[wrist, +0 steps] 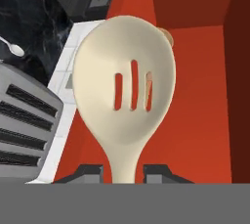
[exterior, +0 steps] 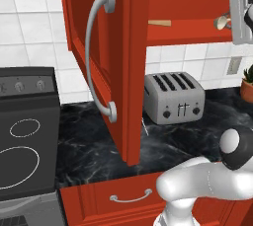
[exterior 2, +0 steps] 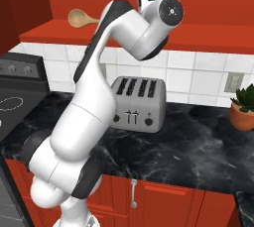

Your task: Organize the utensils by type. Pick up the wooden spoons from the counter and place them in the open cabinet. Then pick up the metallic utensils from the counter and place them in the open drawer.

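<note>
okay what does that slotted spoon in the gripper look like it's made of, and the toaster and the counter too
Slotted spoon: looks like pale wood or possibly plastic, a matte cream surface with no visible grain, so uncertain.
Toaster: apparently brushed metal, with silvery-grey sides and dark slots.
Counter: looks like polished black marble, with white veining and a glossy sheen.

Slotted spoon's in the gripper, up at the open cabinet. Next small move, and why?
Probably ease forward and lower it onto the red-orange cabinet shelf, then open. The gripper is shut on the pale slotted wooden spoon, which hangs in front of the cabinet interior. Another tan wooden spoon already lies on that shelf, so keep to the side of it.
</note>
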Robot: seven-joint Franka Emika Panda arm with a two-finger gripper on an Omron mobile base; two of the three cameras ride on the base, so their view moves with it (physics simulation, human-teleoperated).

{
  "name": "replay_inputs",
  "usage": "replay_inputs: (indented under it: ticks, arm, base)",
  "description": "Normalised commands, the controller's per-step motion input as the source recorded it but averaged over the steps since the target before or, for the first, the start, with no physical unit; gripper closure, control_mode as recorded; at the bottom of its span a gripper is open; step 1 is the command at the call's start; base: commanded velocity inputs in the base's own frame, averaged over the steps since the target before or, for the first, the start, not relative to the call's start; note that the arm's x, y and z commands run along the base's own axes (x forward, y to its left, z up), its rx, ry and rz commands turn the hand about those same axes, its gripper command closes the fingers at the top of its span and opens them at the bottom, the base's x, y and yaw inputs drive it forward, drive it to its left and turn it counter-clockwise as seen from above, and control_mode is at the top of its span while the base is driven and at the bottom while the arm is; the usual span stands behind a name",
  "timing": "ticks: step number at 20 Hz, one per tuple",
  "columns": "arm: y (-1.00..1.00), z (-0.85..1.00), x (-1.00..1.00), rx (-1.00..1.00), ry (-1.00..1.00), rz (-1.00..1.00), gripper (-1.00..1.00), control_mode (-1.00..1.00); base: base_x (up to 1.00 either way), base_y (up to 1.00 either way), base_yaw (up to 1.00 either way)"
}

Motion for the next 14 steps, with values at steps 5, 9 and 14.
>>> replay_inputs:
  ticks: [5, 9, 14]
  arm:
    - [0.00, 0.00, 0.45, 0.00, -0.14, 0.00, 1.00, -1.00]
    - [0.00, 0.07, 0.40, 0.00, -0.03, 0.00, 1.00, -1.00]
    - [0.00, 0.11, 0.40, 0.01, 0.00, 0.01, 1.00, -1.00]
  base:
    - [0.00, 0.00, 0.00]
    - [0.00, 0.00, 0.00]
    - [0.00, 0.00, 0.00]
